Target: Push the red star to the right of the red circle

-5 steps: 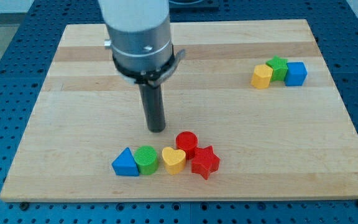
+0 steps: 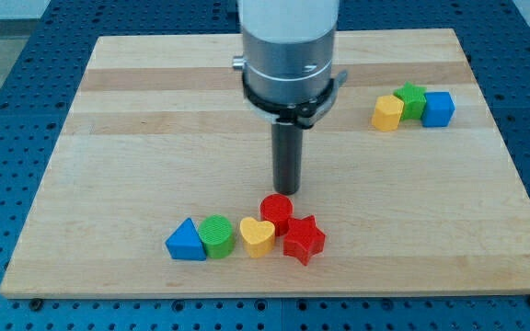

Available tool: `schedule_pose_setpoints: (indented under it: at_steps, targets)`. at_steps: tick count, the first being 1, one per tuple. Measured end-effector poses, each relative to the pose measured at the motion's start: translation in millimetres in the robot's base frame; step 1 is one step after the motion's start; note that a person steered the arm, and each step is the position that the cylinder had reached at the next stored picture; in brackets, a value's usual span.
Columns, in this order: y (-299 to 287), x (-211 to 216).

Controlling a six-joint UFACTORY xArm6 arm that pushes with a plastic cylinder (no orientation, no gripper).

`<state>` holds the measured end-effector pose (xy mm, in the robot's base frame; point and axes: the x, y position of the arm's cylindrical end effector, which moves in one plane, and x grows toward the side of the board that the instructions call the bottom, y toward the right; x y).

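Observation:
The red star point(image 2: 304, 239) lies near the view's bottom, touching the red circle point(image 2: 276, 212) on the circle's lower right. My tip point(image 2: 287, 190) is just above the red circle, slightly to its right, with a small gap to it. The star is below and to the right of my tip.
A yellow heart point(image 2: 258, 236), a green circle point(image 2: 216, 236) and a blue triangle point(image 2: 187, 241) form a row left of the red blocks. A yellow block point(image 2: 387, 113), a green star point(image 2: 411, 99) and a blue cube point(image 2: 439, 108) sit together at the view's upper right.
My tip has moved to the view's right, from above the green circle and yellow heart to just above the red circle. No block has moved.

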<state>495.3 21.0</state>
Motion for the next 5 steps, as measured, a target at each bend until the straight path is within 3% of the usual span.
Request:
schedule_pose_setpoints:
  at_steps: [1,2,3,5]
  targets:
    - [47.1,28.5]
    - [77.2,91.9]
    - [75.6,123.7]
    - [63.6,123.8]
